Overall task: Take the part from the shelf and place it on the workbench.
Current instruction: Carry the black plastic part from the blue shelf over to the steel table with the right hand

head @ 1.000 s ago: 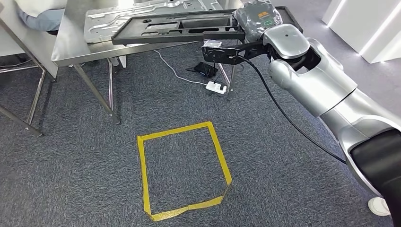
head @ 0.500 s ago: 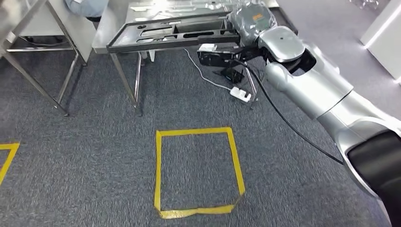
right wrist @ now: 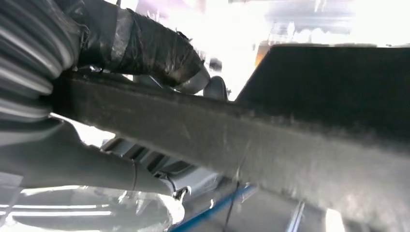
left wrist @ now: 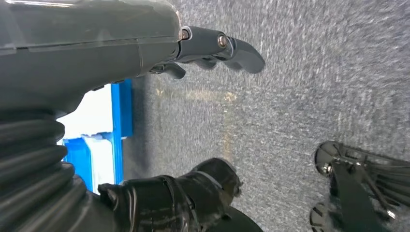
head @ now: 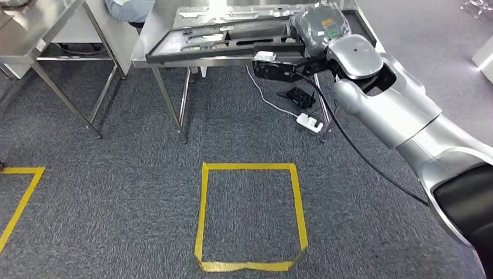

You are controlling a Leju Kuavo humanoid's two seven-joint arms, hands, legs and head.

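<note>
Change: camera has swung since earlier; bench and tape square sit further right.
Part [head: 227, 40]: black, held level above the bench [head: 152, 55].
Right hand [head: 321, 26]: clamped on the part's end.
Left hand [left wrist: 203, 53]: fingers apart, holding nothing, over carpet.
Tape square [head: 250, 216]: on the carpet.

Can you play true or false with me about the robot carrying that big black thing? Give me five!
1. The right hand holds the long black part. True.
2. The black part lies on the carpet inside the yellow tape square. False: it is up in the hand, over the edge of the metal workbench; inside the square is only carpet.
3. A white power strip lies on the floor beneath the workbench's right end. True.
4. The left hand holds a blue box. False: it holds nothing, with grey carpet beyond its fingers.
5. The workbench has wooden legs. False: they are shiny metal.
</note>
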